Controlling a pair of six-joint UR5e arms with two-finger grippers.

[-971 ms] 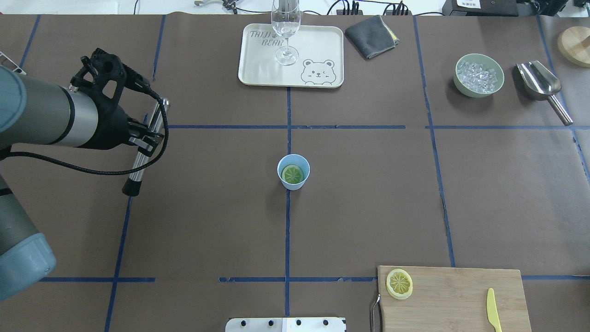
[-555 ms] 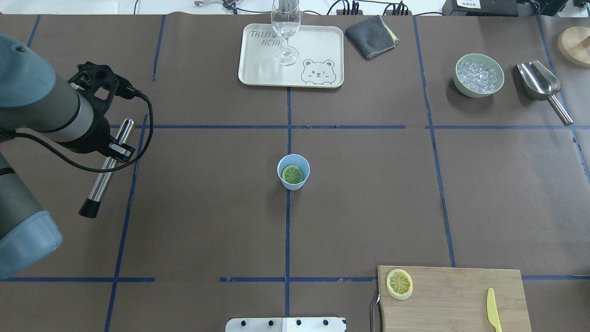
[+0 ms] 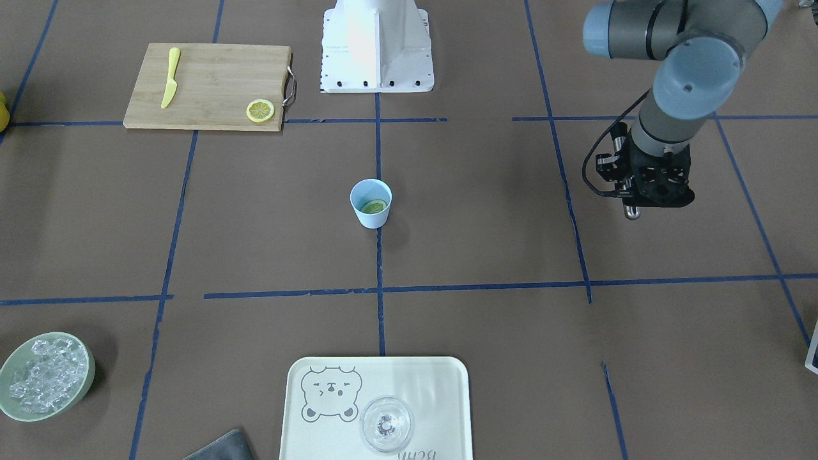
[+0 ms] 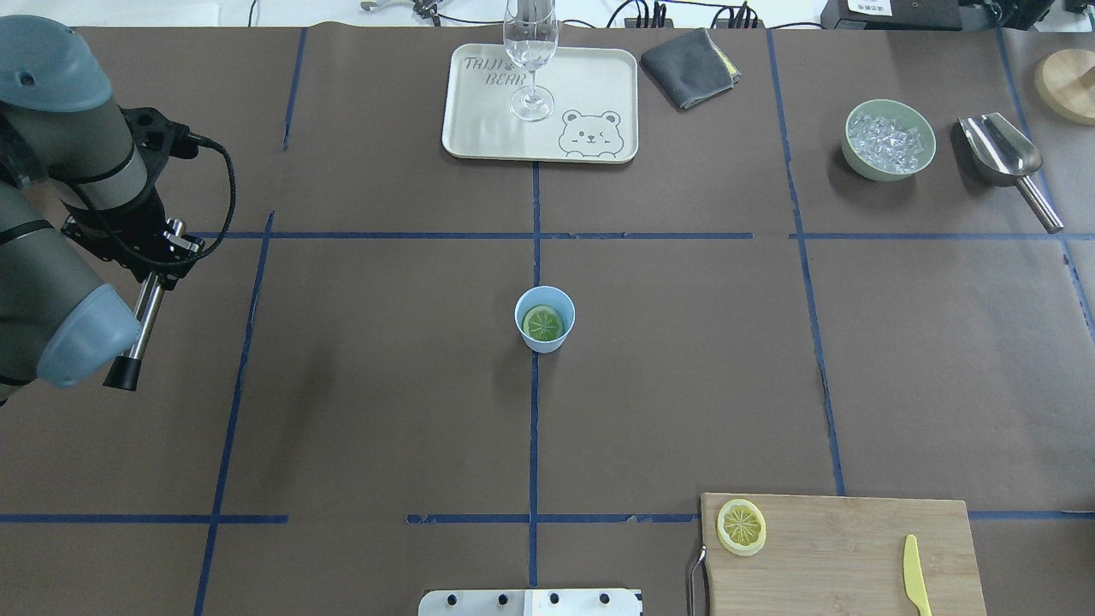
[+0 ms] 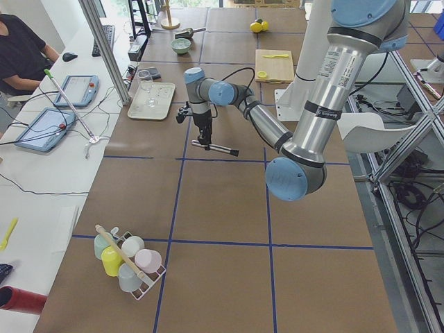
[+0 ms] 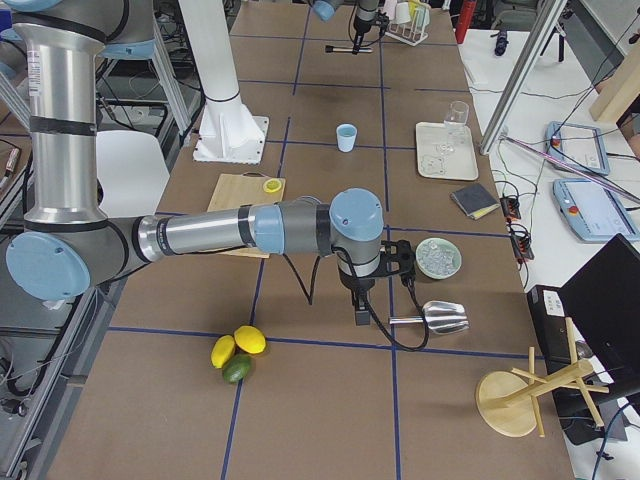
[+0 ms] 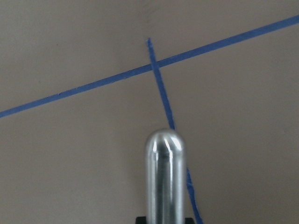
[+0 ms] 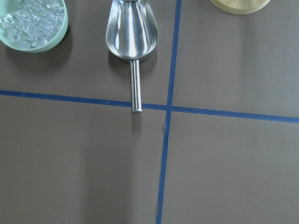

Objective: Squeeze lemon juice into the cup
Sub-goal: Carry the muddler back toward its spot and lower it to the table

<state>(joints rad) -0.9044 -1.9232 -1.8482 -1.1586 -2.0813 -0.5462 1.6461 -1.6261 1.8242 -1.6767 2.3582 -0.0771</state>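
Observation:
The light-blue cup (image 4: 544, 318) stands at the table's centre, also in the front view (image 3: 370, 203). A lemon slice (image 4: 543, 323) lies flat inside it (image 3: 374, 206). A second lemon slice (image 4: 741, 526) lies on the cutting board's corner (image 3: 260, 110). My left gripper (image 4: 162, 248) is at the far left, well away from the cup, shut on a steel muddler (image 4: 141, 316) with a black tip; its shaft fills the left wrist view (image 7: 164, 177). My right gripper (image 6: 360, 300) shows only in the exterior right view, near the ice bowl; I cannot tell whether it is open or shut.
A wooden cutting board (image 4: 855, 547) with a yellow knife (image 4: 915, 575) sits front right. A bear tray (image 4: 590, 85) holding a clear glass (image 4: 530, 51) is at the back. A grey cloth (image 4: 689, 67), a green ice bowl (image 4: 888, 139) and a steel scoop (image 4: 1001, 154) are back right.
My left arm has swung further left and back toward the table's left edge, carrying the muddler with it. The cup and both slices have not moved.

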